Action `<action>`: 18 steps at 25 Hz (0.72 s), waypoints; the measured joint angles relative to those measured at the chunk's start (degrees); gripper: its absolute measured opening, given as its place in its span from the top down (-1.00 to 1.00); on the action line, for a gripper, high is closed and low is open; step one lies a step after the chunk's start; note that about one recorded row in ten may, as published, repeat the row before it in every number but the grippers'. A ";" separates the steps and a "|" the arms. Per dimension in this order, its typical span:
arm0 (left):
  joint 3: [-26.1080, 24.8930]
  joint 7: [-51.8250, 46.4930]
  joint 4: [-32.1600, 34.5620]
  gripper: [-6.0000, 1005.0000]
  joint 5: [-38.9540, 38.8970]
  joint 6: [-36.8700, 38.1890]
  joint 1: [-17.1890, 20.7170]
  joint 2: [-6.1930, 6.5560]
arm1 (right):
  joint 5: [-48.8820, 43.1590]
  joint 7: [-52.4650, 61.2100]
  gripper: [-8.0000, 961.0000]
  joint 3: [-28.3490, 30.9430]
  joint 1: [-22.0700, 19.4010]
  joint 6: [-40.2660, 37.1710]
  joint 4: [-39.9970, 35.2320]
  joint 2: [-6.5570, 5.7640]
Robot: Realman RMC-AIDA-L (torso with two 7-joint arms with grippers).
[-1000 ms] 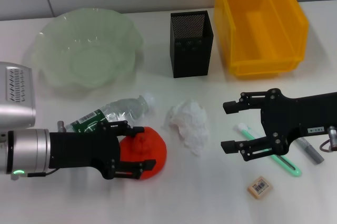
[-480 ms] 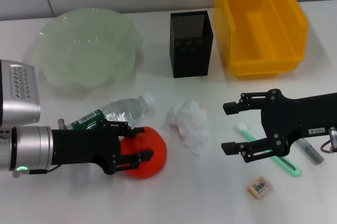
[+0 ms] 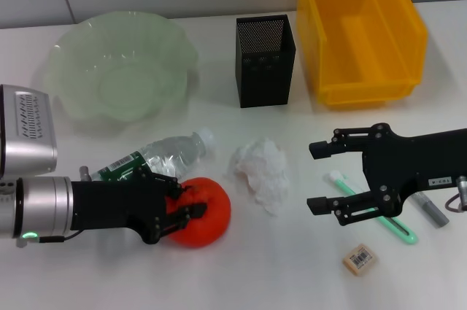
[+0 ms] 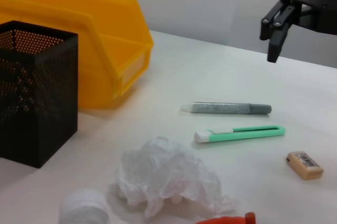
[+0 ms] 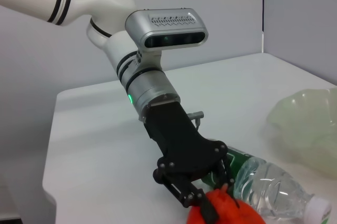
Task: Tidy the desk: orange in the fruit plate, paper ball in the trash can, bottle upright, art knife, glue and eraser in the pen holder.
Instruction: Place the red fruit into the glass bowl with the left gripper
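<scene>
Orange (image 3: 201, 211) sits clamped in my left hand (image 3: 182, 210) on the worktop (image 3: 292, 273), beside the lying bottle (image 3: 157, 157). My right hand (image 3: 319, 176) hangs open above the art knife (image 3: 373, 209)

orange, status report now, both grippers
Left gripper shut on orange, on the table. Right gripper open, hovering over green knife. Bottle lies against orange.

Bright, even overhead light is filling all three views, and the white table (image 3: 292, 281) is reading almost flat. Shadows are staying soft and short: a faint one is pooling under the right gripper (image 3: 321, 176) toward 6 o'clock, another beneath the paper ball (image 3: 263, 171). The bin (image 3: 361, 25) is glowing without glare. In the left wrist view, the bottle cap (image 4: 84, 208) at 7 o'clock is blurring.
</scene>
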 joint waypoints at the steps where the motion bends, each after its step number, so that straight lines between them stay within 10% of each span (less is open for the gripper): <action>1: 0.00 0.07 0.00 0.35 0.00 0.21 0.04 0.00 | 0.00 0.00 -0.72 0.03 0.00 0.00 -0.01 0.00; 18: -0.71 0.41 13.22 0.70 -11.76 13.04 6.19 0.28 | 0.00 -0.32 -0.72 1.24 -0.96 0.69 0.99 -0.09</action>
